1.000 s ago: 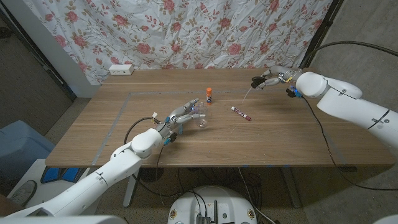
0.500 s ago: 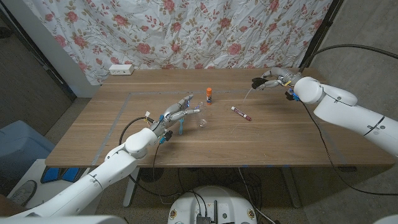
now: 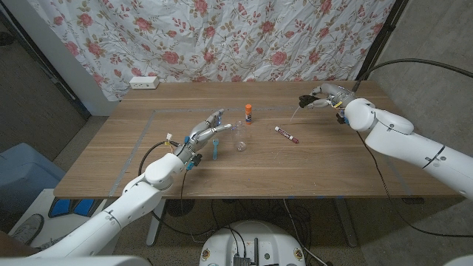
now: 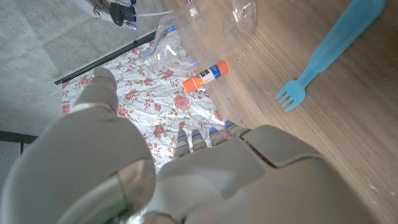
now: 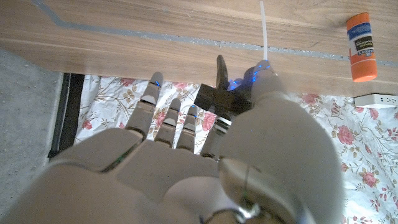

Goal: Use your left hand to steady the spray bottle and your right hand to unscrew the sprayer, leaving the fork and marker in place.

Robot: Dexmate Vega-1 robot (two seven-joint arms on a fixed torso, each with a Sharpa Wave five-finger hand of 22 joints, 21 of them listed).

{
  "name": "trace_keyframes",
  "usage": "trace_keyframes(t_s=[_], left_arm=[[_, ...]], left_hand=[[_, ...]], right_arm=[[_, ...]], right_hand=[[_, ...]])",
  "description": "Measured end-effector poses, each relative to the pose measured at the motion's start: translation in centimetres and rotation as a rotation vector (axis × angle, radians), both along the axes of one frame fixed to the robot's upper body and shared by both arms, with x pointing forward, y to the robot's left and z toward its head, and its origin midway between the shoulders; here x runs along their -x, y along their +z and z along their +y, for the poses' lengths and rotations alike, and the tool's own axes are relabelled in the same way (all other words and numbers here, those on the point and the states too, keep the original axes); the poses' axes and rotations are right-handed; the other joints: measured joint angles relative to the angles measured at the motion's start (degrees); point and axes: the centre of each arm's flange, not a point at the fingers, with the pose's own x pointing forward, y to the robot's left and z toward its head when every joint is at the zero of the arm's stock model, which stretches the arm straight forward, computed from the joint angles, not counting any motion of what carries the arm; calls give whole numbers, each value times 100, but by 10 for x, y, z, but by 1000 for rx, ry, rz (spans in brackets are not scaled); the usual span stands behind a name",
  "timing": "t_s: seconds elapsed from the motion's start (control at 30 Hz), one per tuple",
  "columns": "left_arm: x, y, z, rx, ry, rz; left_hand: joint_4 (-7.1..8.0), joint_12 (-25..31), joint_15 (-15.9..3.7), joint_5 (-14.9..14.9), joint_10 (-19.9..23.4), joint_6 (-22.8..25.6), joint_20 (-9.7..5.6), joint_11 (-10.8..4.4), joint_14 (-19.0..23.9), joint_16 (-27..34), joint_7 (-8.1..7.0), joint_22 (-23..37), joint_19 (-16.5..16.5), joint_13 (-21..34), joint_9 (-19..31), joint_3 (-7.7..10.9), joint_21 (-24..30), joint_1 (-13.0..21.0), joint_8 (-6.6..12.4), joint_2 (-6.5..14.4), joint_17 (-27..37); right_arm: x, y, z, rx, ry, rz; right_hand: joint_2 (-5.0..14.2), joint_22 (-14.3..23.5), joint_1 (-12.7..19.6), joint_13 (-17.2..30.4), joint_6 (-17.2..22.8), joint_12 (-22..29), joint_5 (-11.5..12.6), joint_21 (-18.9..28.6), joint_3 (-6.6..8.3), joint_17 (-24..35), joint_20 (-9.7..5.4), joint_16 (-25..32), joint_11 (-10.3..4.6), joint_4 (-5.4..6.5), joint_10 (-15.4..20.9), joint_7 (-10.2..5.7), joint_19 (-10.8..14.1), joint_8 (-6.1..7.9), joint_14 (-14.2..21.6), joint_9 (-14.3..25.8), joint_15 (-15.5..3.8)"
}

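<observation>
The right hand (image 3: 319,97) grasps the detached sprayer (image 3: 304,99) near the table's (image 3: 332,162) far right corner; the left hand (image 3: 207,131), released, hovers beside the mid-table bottle (image 3: 240,139); unscrewing looks done.

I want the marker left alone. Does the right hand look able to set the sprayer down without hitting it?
Probably yes. The right hand holds the sprayer over bare table near the far edge, while the marker lies nearer the robot and apart from it, so nothing lies in the way.
</observation>
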Motion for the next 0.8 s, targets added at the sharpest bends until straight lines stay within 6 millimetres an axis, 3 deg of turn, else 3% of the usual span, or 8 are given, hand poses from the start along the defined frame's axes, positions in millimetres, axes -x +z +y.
trace_keyframes(t_s=[0.63, 0.8], left_arm=[[-2, 6, 19, 73, 36, -34], [-3, 7, 24, 87, 50, -41]], left_hand=[[94, 40, 0, 1, 0, 24, 0, -1, 0, 22, 24, 0, 0, 0, 1, 1, 45, -224, 0, 164, 1], [118, 67, 0, 1, 31, 56, 0, 31, 0, 22, 47, 0, 0, 1, 1, -23, 45, -266, 0, 186, 1]], right_arm=[[-13, -24, 4, 12, -64, -37], [-15, -30, 5, 17, -81, -51]], right_hand=[[0, 0, 0, 0, 0, 20, -14, 23, -1, 21, -91, 55, -52, -1, 133, 0, 91, 44, 134, 0, -134], [0, 0, 0, 0, 0, 20, -17, 45, -32, 48, -173, 67, -21, 16, 164, 0, 173, 89, 174, 0, -174]])
